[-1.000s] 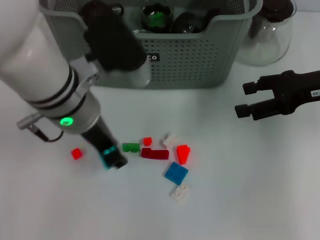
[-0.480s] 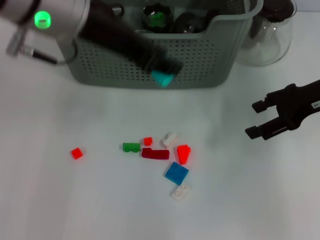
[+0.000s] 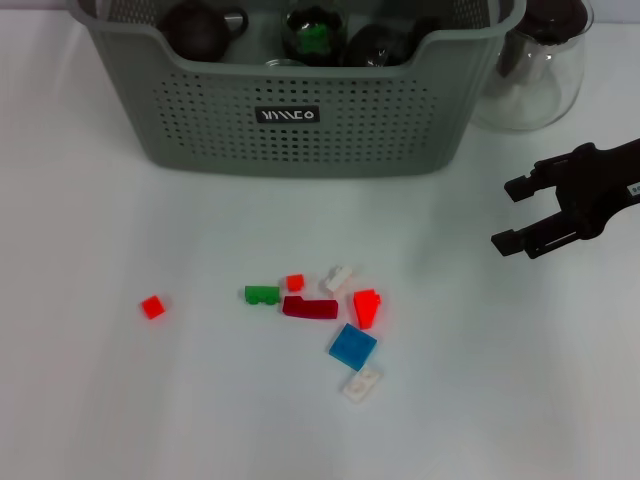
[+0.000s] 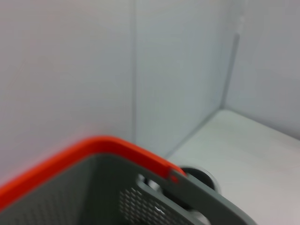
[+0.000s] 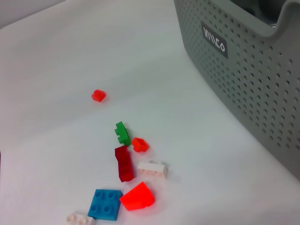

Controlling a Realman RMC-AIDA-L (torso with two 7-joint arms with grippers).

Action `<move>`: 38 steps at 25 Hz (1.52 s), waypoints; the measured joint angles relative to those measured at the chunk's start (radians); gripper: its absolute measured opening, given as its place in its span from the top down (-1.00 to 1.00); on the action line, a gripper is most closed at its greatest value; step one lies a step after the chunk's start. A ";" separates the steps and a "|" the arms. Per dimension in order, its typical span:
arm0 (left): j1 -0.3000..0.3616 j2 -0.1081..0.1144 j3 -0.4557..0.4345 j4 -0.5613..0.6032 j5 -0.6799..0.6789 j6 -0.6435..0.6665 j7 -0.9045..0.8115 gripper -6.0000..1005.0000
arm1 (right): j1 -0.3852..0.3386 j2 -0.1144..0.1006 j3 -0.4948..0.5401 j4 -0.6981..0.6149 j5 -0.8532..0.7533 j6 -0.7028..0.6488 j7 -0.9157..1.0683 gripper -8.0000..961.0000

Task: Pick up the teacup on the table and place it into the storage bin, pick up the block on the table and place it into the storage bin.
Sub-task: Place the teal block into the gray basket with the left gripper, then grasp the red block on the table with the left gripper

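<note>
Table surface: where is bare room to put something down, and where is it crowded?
Bare table lies left of the lone red block, and between the storage bin and the block cluster. Right of the cluster is also free, up to the right hand, which hovers open there. Crowded: the cluster itself, and the bin's right corner beside the glass pitcher.

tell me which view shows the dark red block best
The right wrist view: the dark red block is close and unobstructed, between the green block and the blue plate. The head view shows it smaller. The left wrist view misses it.
</note>
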 joint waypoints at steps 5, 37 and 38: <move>-0.078 0.019 0.003 -0.228 0.029 -0.192 0.033 0.17 | 0.000 0.000 0.000 0.002 0.000 0.004 -0.008 -0.89; 0.365 -0.071 0.107 0.450 -0.109 0.445 0.205 -0.48 | -0.012 0.013 0.047 0.012 0.004 0.029 -0.023 -0.89; 0.378 -0.072 0.117 0.440 -0.057 0.456 0.205 -0.48 | -0.013 0.013 0.048 0.014 0.004 0.031 -0.023 -0.89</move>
